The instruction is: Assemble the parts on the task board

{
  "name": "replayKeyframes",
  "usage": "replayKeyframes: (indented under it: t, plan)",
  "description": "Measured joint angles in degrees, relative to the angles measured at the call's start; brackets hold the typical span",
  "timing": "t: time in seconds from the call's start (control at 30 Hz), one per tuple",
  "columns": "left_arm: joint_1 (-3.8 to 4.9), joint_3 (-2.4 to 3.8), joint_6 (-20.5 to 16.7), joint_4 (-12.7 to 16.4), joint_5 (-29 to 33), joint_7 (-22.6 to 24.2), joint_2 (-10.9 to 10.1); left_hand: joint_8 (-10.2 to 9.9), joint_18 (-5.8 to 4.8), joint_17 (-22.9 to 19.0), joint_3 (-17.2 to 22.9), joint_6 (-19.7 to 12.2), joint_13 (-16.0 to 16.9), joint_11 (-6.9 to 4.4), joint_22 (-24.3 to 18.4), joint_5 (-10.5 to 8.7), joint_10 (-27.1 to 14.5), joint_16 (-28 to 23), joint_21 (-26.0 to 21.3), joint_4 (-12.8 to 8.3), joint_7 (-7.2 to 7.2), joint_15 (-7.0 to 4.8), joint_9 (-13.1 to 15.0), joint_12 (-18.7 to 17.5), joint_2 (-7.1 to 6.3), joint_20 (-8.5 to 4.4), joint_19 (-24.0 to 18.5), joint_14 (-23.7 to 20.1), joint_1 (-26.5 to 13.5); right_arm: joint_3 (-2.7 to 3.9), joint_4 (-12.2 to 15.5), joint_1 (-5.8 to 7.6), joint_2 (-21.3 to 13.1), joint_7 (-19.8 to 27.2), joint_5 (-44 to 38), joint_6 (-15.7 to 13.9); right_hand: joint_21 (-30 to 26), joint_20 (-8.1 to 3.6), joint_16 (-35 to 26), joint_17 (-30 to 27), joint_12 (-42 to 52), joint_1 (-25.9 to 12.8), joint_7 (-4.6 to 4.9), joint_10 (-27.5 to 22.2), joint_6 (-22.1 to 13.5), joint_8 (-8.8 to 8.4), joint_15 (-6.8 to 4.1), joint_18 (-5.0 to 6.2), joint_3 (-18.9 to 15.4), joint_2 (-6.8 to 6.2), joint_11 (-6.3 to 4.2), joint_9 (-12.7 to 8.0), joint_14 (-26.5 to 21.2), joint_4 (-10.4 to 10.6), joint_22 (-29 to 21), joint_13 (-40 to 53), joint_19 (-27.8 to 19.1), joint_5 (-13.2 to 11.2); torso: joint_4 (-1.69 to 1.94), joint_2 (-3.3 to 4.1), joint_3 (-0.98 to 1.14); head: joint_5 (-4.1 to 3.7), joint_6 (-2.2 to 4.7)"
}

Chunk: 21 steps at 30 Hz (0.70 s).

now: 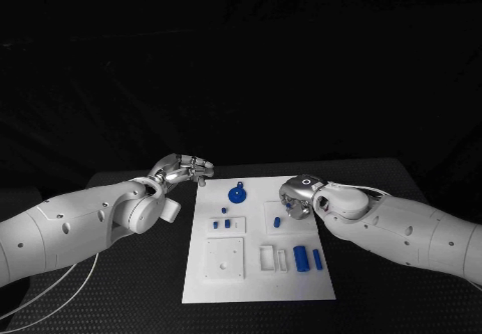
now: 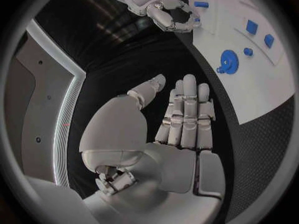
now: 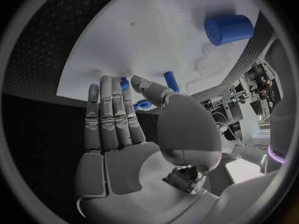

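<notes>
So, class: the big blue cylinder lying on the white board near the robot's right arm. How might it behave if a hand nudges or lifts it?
The blue cylinder lies on its side on the task board, so a sideways nudge would probably roll it. It looks rigid, likely plastic and light. Its smooth round surface may slip in a loose grip.

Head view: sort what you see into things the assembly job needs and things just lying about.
Job:
task board
blue gear
large blue cylinder
slim blue peg
left hand
right hand

Lying about:
white cables
black table
</notes>
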Motion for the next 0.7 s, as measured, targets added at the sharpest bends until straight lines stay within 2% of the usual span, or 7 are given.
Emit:
replayKeyframes:
  t: [0.33,0.47,0.57,0.7]
  plan:
    - [0.05,0.00,0.03,0.00,0.02,-0.12,0.12,0.00,0.00,0.06,0.00,-0.26,-0.05,-0.01,0.00,0.00,0.01,0.00,0.00,0.00,0.15,0.00,0.00,0.00,0.00,0.00,0.00,0.00,0.00,-0.57,-1.02,0.06,1.06,-1.16,-1.75,-0.65,0.00,0.00,0.00,1.14,0.12,0.07,-0.19,0.58,0.19,0.00,0.00,0.00,0.20,0.53,0.03,0.00,0.00,-0.83,0.13,0.51,0.00,0.00,0.04,0.02,-0.01,-0.20,-0.19]
    - [0.07,0.00,0.05,0.03,0.03,-0.22,0.13,0.00,0.00,0.08,0.00,-0.26,-0.05,-0.01,0.00,0.00,0.01,0.00,0.00,0.00,0.15,0.00,-0.01,0.00,0.00,0.00,0.00,-0.01,0.00,-0.68,-0.78,0.06,1.02,-1.54,-2.27,-0.68,0.00,0.00,-0.51,1.87,-0.38,0.07,-0.40,-0.18,0.79,0.28,0.54,0.00,0.52,0.53,0.73,0.14,-0.56,-1.62,0.26,0.88,-0.01,0.00,0.04,0.01,-0.02,-0.26,-0.34]
    - [0.07,0.00,0.06,0.03,0.03,-0.35,0.13,0.00,0.00,0.12,0.00,-0.27,-0.05,-0.14,0.00,0.00,-0.15,-0.22,-0.21,0.00,0.15,0.00,-0.01,0.00,0.00,0.00,0.00,-0.01,0.00,-0.74,-0.43,0.04,0.86,-1.73,-2.58,-0.63,0.00,0.00,-0.64,2.36,-0.67,0.21,-0.29,-0.68,0.92,0.28,0.66,0.00,0.56,0.67,0.65,0.21,-0.68,-2.14,0.35,1.00,-0.01,0.00,0.04,0.00,-0.02,-0.27,-0.44]
    - [0.09,0.00,0.09,0.06,0.04,-0.47,0.13,0.00,-0.01,0.12,0.00,-0.28,-0.10,0.00,0.00,0.00,-0.40,-0.22,-0.21,0.00,0.14,0.01,-0.01,0.00,-0.10,0.00,0.00,-0.01,-0.10,-0.79,-0.06,-0.01,0.70,-1.98,-3.02,-0.63,0.00,0.01,-0.64,3.36,-0.99,1.26,-0.66,-0.61,1.85,0.51,0.64,0.00,0.93,1.30,0.34,0.52,-0.66,-2.82,0.64,1.49,-0.01,0.00,-0.02,-0.03,-0.02,-0.27,-0.47]
